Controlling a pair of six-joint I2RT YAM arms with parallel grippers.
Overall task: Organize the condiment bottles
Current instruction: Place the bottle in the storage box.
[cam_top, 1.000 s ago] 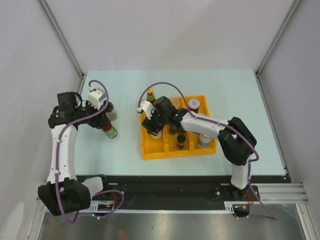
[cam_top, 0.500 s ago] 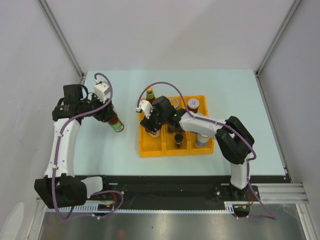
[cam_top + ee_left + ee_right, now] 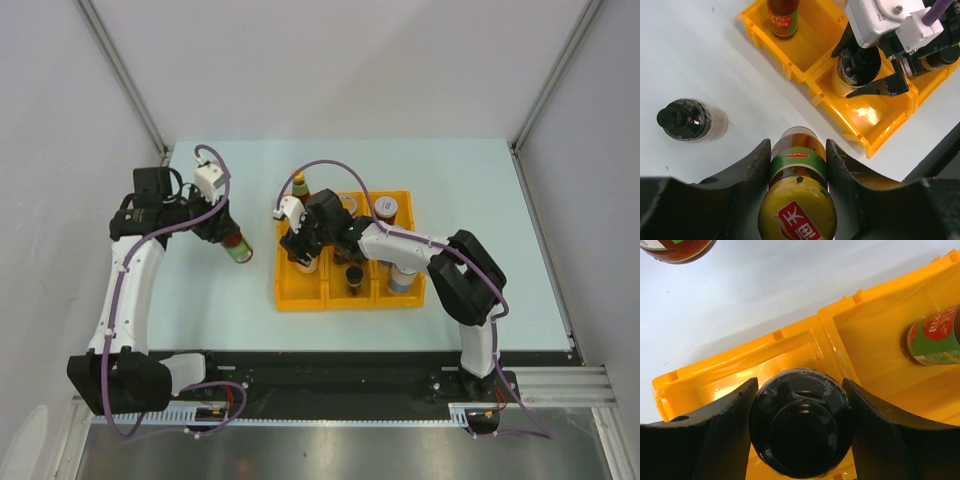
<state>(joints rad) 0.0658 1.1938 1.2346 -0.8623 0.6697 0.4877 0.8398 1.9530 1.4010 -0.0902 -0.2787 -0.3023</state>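
My left gripper (image 3: 230,240) (image 3: 797,150) is shut on a yellow-capped, green-labelled sauce bottle (image 3: 797,200) and holds it tilted above the table, left of the yellow-orange tray (image 3: 300,300). A black-capped jar (image 3: 685,120) stands on the table beside it. My right gripper (image 3: 303,250) (image 3: 800,390) is down in the tray's front-left compartment, its fingers closed round a black-capped jar (image 3: 801,427). A slim red/green-labelled sauce bottle (image 3: 299,186) (image 3: 935,337) stands in the back-left compartment. The left gripper's bottle (image 3: 675,250) shows at the top left of the right wrist view.
The tray (image 3: 875,125) also holds a silver-lidded jar (image 3: 348,205), a white-lidded jar (image 3: 386,208), a dark bottle (image 3: 355,280) and a blue-labelled shaker (image 3: 402,278). The right arm's forearm crosses above the tray. Grey walls enclose the table on three sides.
My left gripper has carried the green-labelled bottle up and to the right, toward the tray. My right gripper has stayed in the front-left compartment; the tray has shifted slightly.
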